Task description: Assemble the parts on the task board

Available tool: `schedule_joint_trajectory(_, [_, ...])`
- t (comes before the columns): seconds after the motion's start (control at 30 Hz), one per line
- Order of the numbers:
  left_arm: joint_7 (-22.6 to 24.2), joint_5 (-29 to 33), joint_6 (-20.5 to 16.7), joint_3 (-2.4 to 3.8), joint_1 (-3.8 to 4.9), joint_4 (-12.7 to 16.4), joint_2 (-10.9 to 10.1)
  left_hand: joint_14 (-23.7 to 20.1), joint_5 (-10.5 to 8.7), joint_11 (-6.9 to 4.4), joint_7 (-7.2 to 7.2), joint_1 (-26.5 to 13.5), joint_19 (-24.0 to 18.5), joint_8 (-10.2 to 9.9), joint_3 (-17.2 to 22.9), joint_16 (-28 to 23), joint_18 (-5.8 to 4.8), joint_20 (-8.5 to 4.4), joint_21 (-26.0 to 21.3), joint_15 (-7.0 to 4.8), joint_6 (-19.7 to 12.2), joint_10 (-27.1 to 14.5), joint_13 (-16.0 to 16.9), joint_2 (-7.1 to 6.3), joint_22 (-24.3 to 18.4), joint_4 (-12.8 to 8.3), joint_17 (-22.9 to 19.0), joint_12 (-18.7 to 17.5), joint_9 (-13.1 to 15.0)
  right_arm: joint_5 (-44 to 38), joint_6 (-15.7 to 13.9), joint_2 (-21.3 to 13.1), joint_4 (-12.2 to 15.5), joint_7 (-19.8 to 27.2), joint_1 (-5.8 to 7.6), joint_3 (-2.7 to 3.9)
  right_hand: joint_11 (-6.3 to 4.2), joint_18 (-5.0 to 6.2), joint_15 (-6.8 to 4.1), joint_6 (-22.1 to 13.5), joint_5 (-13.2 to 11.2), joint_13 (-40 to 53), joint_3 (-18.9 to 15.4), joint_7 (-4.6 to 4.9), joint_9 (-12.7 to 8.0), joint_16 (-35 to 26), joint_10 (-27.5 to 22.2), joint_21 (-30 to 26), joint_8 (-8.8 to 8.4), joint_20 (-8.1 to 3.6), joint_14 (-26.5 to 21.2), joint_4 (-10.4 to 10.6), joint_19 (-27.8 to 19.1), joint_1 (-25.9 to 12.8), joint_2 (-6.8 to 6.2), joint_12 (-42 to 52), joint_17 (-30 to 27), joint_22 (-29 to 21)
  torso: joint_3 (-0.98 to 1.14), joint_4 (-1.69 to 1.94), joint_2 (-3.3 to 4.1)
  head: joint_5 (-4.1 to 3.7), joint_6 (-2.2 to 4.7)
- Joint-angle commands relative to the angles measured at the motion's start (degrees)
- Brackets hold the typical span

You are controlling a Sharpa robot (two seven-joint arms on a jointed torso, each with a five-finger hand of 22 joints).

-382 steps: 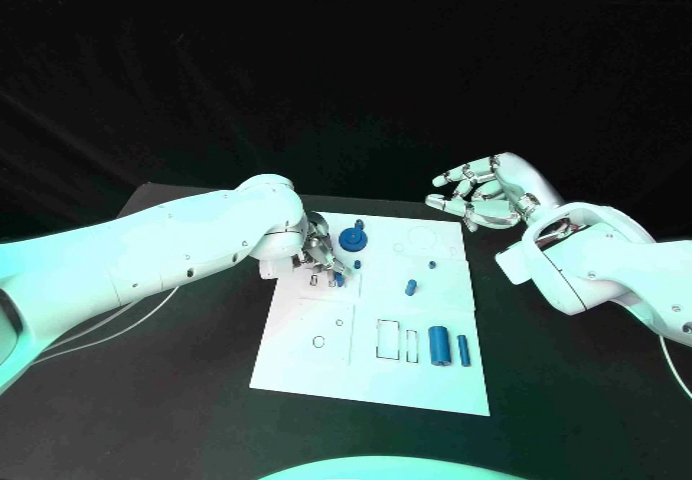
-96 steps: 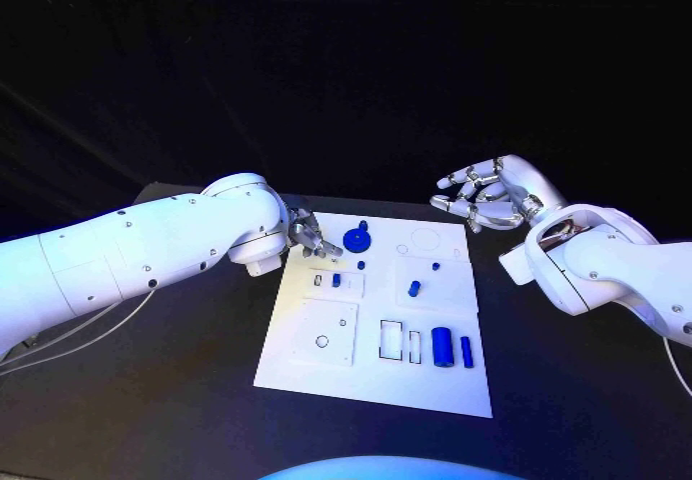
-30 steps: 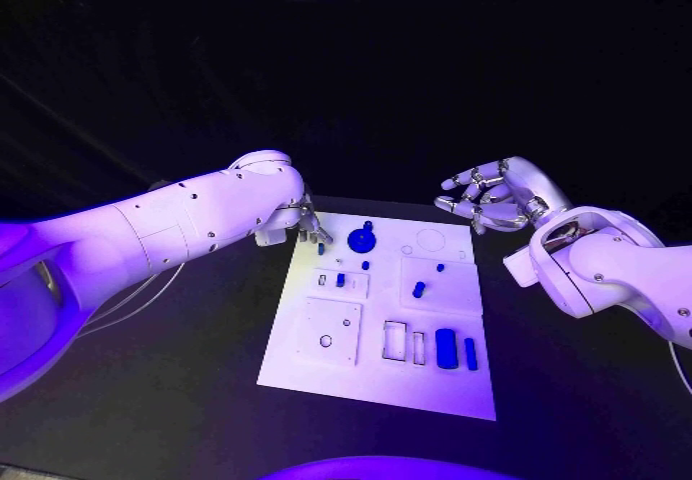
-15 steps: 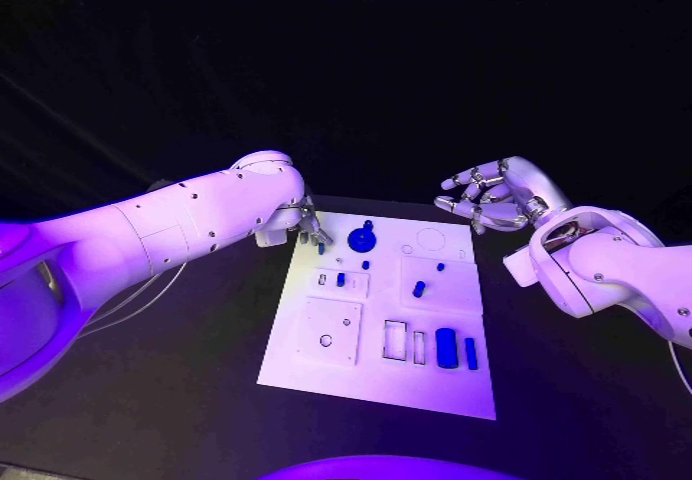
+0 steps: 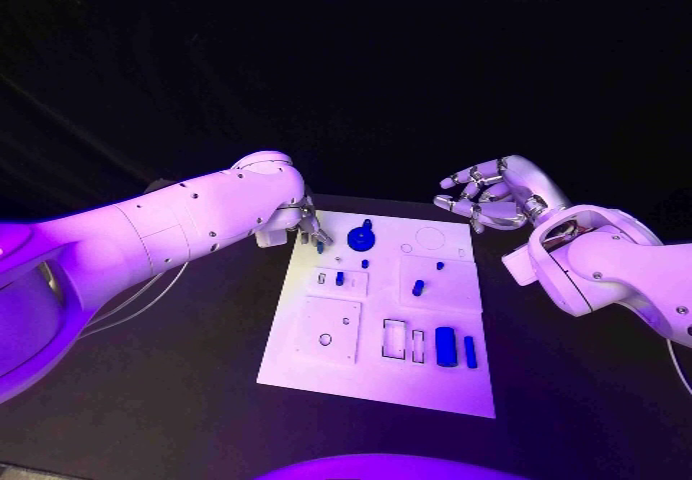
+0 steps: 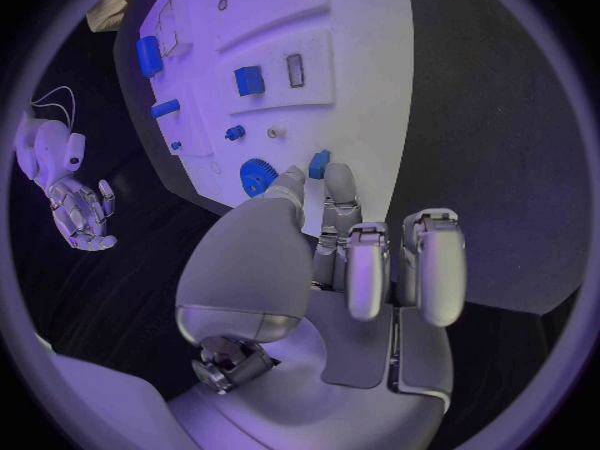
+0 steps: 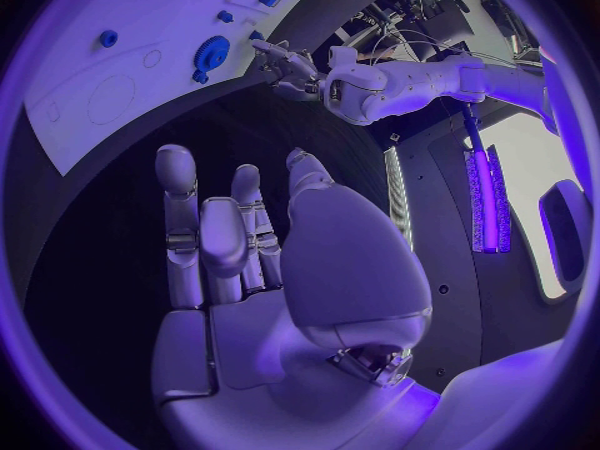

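The white task board (image 5: 378, 370) lies in the middle of the black table. On it are a blue gear (image 5: 361, 238), small blue pegs (image 5: 417, 288) and a large blue cylinder (image 5: 446, 345). My left hand (image 5: 307, 226) hovers over the board's far left corner. In the left wrist view a small blue part (image 6: 319, 162) stands just beyond this hand's fingertips, close to the gear (image 6: 256, 178). My right hand (image 5: 488, 196) hangs open above the table beyond the board's far right corner, palm inward and holding nothing; the right wrist view shows its fingers (image 7: 181, 220) spread.
A thin blue rod (image 5: 469, 351) lies beside the cylinder, next to empty rectangular slots (image 5: 392, 338) and a round hole (image 5: 325, 339). A small blue block (image 5: 339, 279) stands in the left middle panel. Bare black table (image 5: 173, 390) surrounds the board.
Since the earliest frame my left hand has moved away from the board's small slots and drawn back to the far left corner. Over the last second both hands have barely moved.
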Motion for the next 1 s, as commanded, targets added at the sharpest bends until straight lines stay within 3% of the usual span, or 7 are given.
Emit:
schedule_joint_trajectory(0.03, [0.6,0.4,0.9,0.01,-0.03,-0.1,0.2,5.6,0.21,-0.29,-0.11,0.3,2.9,0.1,0.1,0.4,-0.06,0.07,0.2,-0.23,0.4,0.1,-0.1,0.31,10.7,-0.3,13.5,0.2,0.0,-0.3,0.7,0.0,0.1,0.4,-0.04,0.01,-0.24,0.74,-0.14,-0.2,0.4,-0.1,0.1,-0.17,0.1,-0.2,0.0,-0.2,0.32,-0.07,-0.1,0.1,0.5,-0.2,0.55,-0.1,-0.1,-0.1,-0.01,0.02,0.0,-0.03,-0.06])
schedule_joint_trajectory(0.5, [0.5,0.4,1.6,0.0,-0.06,-0.3,0.3,5.6,0.32,-0.61,-0.45,4.3,3.0,0.1,1.4,0.5,-0.08,-0.13,0.2,-0.51,0.9,0.1,-0.5,1.64,10.8,-0.9,13.8,0.2,-0.7,-0.2,0.7,0.1,0.1,0.4,-0.06,0.01,-0.26,0.76,-0.15,-0.1,0.4,-0.1,0.1,-0.18,0.1,-0.2,0.0,-0.4,0.36,-0.07,-0.1,0.1,0.5,-0.2,0.65,-0.1,0.0,-0.1,-0.02,-0.03,0.0,-0.09,-0.25])
schedule_joint_trajectory(0.67, [0.5,0.4,1.8,0.0,-0.08,-0.2,0.3,5.7,0.61,-1.03,-0.87,9.5,2.9,0.2,5.1,0.7,-0.07,-0.36,0.2,-0.95,1.0,0.1,-0.8,2.78,10.8,-2.9,14.0,0.0,-0.9,-0.2,0.7,0.1,0.0,0.5,-0.07,0.01,-0.26,0.75,-0.15,-0.1,0.4,-0.1,0.1,-0.18,0.1,-0.2,0.0,-0.4,0.38,-0.08,-0.1,0.1,0.5,-0.2,0.72,-0.1,-0.1,-0.1,-0.01,0.01,-0.01,-0.13,-0.23])
schedule_joint_trajectory(0.87, [0.7,0.8,1.4,0.0,-0.14,-0.2,0.2,5.8,0.69,-1.08,-0.76,12.3,2.9,1.1,12.3,1.0,-0.05,-0.53,0.1,-0.97,1.1,1.0,-1.6,1.79,10.8,-4.1,14.4,-0.6,-0.5,-0.2,0.6,0.1,0.1,0.5,-0.09,0.01,-0.26,0.75,-0.15,-0.1,0.4,-0.1,0.1,-0.18,0.1,-0.2,0.0,-0.4,0.38,-0.08,-0.1,0.1,0.5,-0.2,0.72,-0.1,-0.1,-0.1,-0.03,0.07,-0.03,-0.15,-0.26])
schedule_joint_trajectory(1.0, [0.9,1.5,0.7,0.01,-0.17,0.0,0.0,5.8,0.65,-1.08,-0.78,11.5,2.9,2.0,18.1,1.0,-0.06,-0.47,0.1,-0.74,0.9,1.7,-1.9,-0.19,10.8,-4.3,14.5,-0.5,0.3,-0.2,0.6,0.1,0.1,0.6,-0.1,0.01,-0.26,0.75,-0.15,-0.1,0.4,-0.1,0.1,-0.18,0.1,-0.2,0.0,-0.4,0.38,-0.08,-0.1,0.1,0.5,-0.2,0.72,-0.1,-0.1,-0.1,0.0,0.03,-0.04,-0.12,-0.29])
